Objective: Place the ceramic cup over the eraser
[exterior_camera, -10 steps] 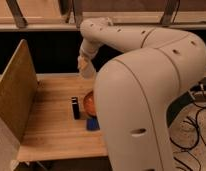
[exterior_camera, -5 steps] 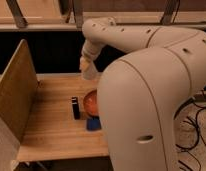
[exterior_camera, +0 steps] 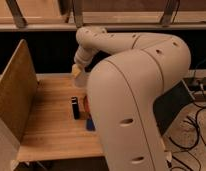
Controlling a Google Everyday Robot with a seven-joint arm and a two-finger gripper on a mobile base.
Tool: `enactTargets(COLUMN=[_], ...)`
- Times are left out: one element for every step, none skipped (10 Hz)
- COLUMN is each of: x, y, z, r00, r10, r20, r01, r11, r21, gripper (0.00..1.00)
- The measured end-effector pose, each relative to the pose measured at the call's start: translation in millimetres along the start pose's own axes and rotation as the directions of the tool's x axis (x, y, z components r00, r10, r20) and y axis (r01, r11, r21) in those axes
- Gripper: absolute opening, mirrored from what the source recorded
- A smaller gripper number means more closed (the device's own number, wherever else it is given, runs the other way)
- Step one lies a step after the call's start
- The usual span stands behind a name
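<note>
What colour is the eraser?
The eraser is black, in the camera view. The gripper hovers above the table behind it.

The gripper [exterior_camera: 77, 71] hangs at upper centre of the frame, holding one ceramic cup [exterior_camera: 82, 80]. The single worktop [exterior_camera: 51, 125] carries one black eraser [exterior_camera: 75, 107], one orange bowl [exterior_camera: 86, 103], one blue pad [exterior_camera: 89, 124] and one wooden side panel [exterior_camera: 16, 90].
</note>
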Motion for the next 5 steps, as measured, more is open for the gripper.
enactTargets(x=[-7, -13, -15, -18, -20], y=[4, 9, 16, 23, 35], z=[0, -2, -4, -4, -3], r00=[1.000, 1.000, 0.999, 0.999, 0.998], r10=[-0.008, -0.018, -0.031, -0.044, -0.061], r20=[0.009, 0.015, 0.018, 0.019, 0.019], r01=[0.008, 0.018, 0.031, 0.044, 0.061], r11=[1.000, 1.000, 1.000, 0.999, 0.998], r21=[0.002, 0.005, 0.005, 0.001, -0.005], gripper=[0.00, 0.00, 0.00, 0.00, 0.00])
